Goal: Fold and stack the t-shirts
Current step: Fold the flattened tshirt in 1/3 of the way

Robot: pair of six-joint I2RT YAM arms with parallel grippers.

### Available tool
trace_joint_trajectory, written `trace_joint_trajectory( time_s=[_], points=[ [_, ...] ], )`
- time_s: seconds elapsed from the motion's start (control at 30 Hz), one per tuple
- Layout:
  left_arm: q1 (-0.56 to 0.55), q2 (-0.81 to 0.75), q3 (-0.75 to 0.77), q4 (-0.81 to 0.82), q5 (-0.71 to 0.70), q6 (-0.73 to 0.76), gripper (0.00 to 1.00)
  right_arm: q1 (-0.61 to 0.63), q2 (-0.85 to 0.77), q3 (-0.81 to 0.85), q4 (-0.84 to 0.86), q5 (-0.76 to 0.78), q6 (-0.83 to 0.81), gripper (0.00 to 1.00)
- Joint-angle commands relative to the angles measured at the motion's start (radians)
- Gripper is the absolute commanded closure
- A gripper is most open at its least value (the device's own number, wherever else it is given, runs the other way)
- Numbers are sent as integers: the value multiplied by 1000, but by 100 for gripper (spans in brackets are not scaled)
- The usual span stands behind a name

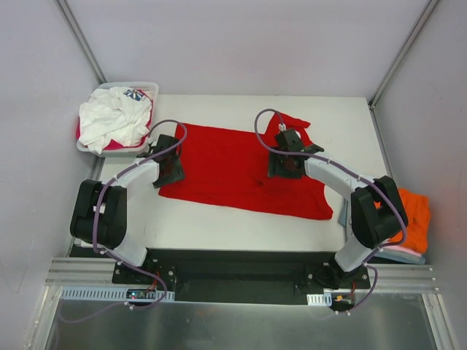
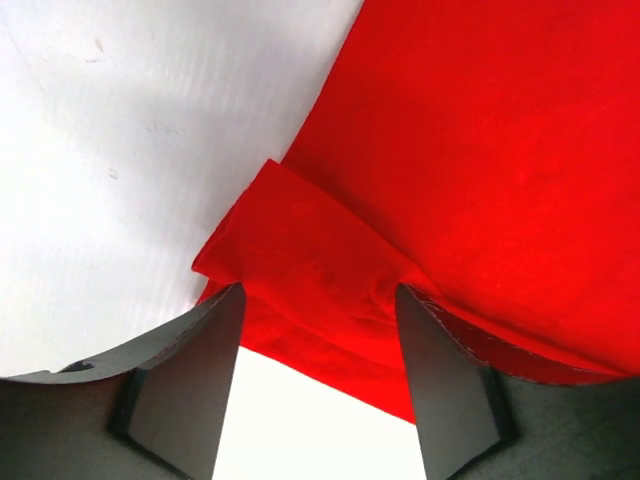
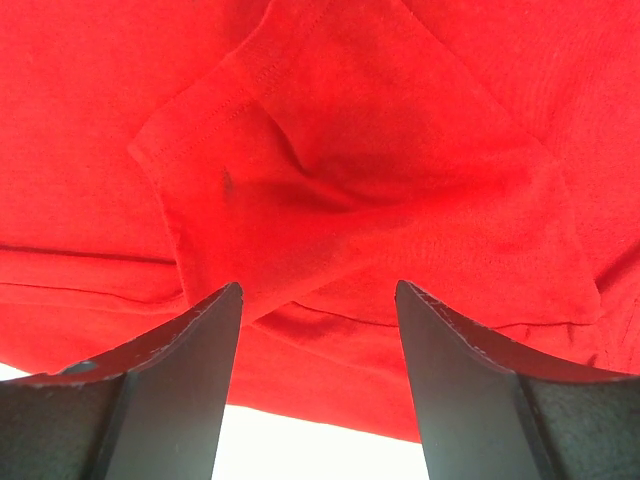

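Two grippers [image 1: 171, 172] [image 1: 286, 165] over one red t-shirt [image 1: 228, 165]

White table [image 1: 241, 226] carries red t-shirt [image 1: 233, 169] and basket [image 1: 149, 87].

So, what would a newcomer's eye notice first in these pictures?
The bright red t-shirt spread across the middle of the white table, both arms' jaws open over it. Next, the white basket at the far left corner, heaped with a white shirt, and an orange t-shirt at the right edge.
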Motion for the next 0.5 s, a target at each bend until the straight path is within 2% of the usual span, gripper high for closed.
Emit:
trace_joint_trajectory(
  time_s=[0.0,0.13,0.23,0.3,0.43,0.47],
  points=[
    [13,-32,2,3,-54,9,41,6,13,4,1,17,10,34],
    [15,41,43,8,-45,17,64,6,18,0,4,22,12,34],
    [15,85,54,11,-44,17,67,6,18,-3,1,29,10,34],
    [15,96,56,12,-48,15,73,6,15,-3,1,35,12,34],
    [15,93,63,15,-54,20,100,8,12,0,-4,51,12,34],
    [15,91,66,15,-56,23,100,6,10,-2,-4,54,14,33]
  ],
)
